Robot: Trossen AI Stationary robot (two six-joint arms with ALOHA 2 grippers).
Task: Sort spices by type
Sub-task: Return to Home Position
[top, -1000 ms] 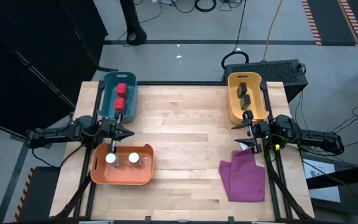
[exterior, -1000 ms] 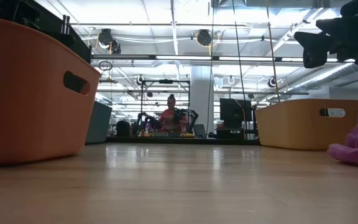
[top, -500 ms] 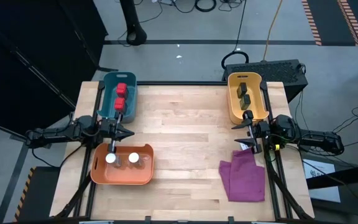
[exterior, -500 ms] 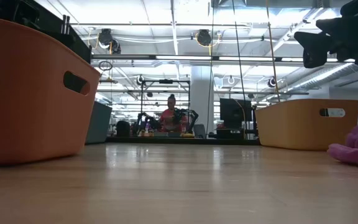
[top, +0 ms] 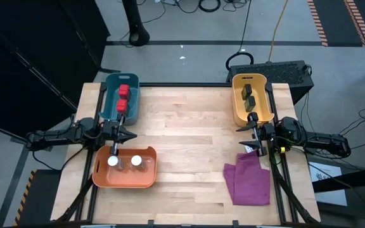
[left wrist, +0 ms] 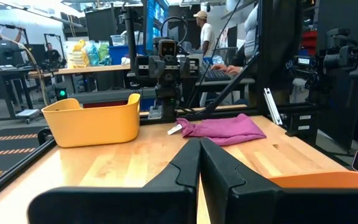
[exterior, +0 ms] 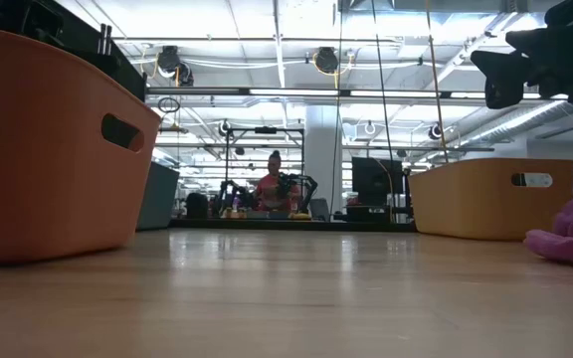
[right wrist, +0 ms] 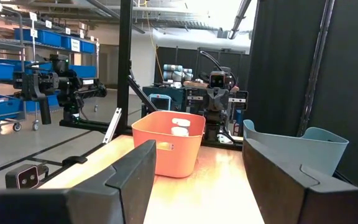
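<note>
Two red boxes (top: pixel 123 96) lie in the teal bin (top: pixel 109 82) at the far left. The yellow bin (top: pixel 235 107) at the far right has two dark grey boxes (top: pixel 248 96) in it. Two clear jars with white lids (top: pixel 124 161) stand in the orange bin (top: pixel 122 180) at the near left, and they also show in the right wrist view as jars (right wrist: pixel 179 126). My left gripper (top: pixel 132 134) hovers shut between the teal and orange bins, shown shut as left gripper (left wrist: pixel 199 149). My right gripper (top: pixel 241 138) hovers open beside the yellow bin's near end, seen open as right gripper (right wrist: pixel 199 168). Neither holds anything.
A crumpled purple cloth (top: pixel 249 180) lies on the table near the right arm, seen low as purple cloth (exterior: pixel 570 239). Bare wood stretches across the table's middle (top: pixel 189 139). People (exterior: pixel 272 184) work at benches in the room beyond.
</note>
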